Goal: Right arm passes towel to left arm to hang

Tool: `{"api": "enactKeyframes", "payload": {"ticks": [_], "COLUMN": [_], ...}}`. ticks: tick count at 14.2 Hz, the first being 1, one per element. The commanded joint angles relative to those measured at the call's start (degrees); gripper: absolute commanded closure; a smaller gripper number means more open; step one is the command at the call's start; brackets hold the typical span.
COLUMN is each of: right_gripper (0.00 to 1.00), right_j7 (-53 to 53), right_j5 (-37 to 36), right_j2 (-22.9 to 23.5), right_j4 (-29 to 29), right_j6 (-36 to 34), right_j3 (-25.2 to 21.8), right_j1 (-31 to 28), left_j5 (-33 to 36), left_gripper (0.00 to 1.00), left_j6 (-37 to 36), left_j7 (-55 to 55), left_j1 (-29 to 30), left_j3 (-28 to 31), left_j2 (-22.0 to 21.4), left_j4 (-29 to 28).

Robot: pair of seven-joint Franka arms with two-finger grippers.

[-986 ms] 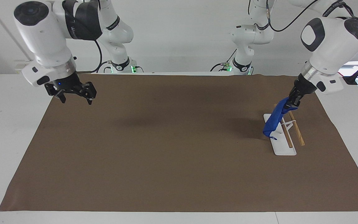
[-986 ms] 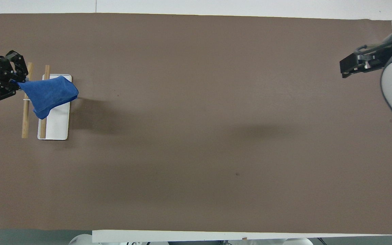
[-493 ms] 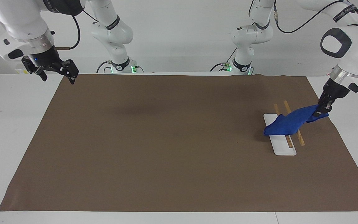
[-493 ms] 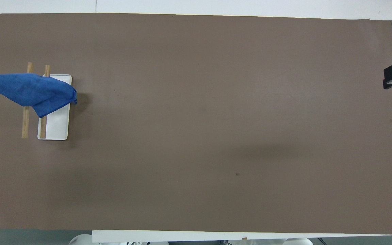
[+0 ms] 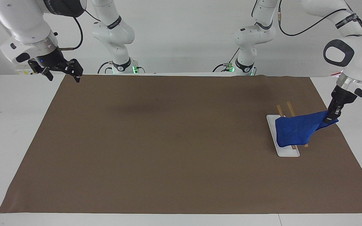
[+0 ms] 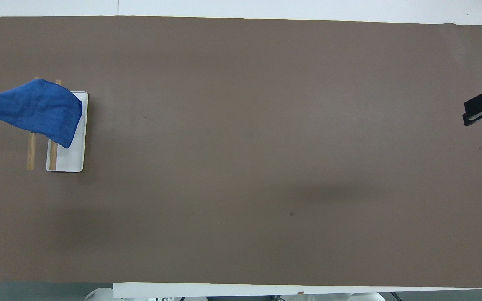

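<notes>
Draped royal-blue towel over both wooden rods, one corner pinched up by left gripper.

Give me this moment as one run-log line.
left gripper: shut on towel corner | towel: draped over rack rods | right gripper: open, waiting over the table's right-arm end

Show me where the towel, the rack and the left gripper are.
towel [image 5: 295, 131]: facing view, middle of the cloth.
rack [image 5: 288, 153]: facing view, bare white base.
left gripper [image 5: 329, 118]: facing view, fingertips on the towel's corner.

Bright even light, soft faint shadows on mat, seemingly sharp
</notes>
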Motion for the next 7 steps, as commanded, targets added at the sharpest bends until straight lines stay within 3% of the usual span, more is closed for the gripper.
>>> {"api": "enactKeyframes", "payload": {"ticks": [1, 3, 7], "right_gripper": [0.00, 0.00, 0.00], "right_j7": [-1.0, -1.4, -1.5], "right_j5": [1.1, 1.1, 1.4], "right_j2": [-4.5, -7.2, -4.2], "right_j4": [-5.9, -10.0, -8.2], "right_j6": [2.2, 5.3, 5.2], "right_j3": [-6.8, -7.4, -7.2], "right_j1": [6.6, 6.3, 5.0], "left_j5": [0.6, 0.6, 0.6], "left_gripper": [0.00, 0.00, 0.00], "left_j6": [-0.1, -2.6, -19.0], "left_j7": [0.4, 0.4, 3.3], "left_j1": [0.1, 0.1, -1.8], "left_j3": [-0.6, -0.6, -1.2], "left_j2": [-1.3, -3.1, -3.1], "left_j4": [-0.6, 0.2, 9.8]}}
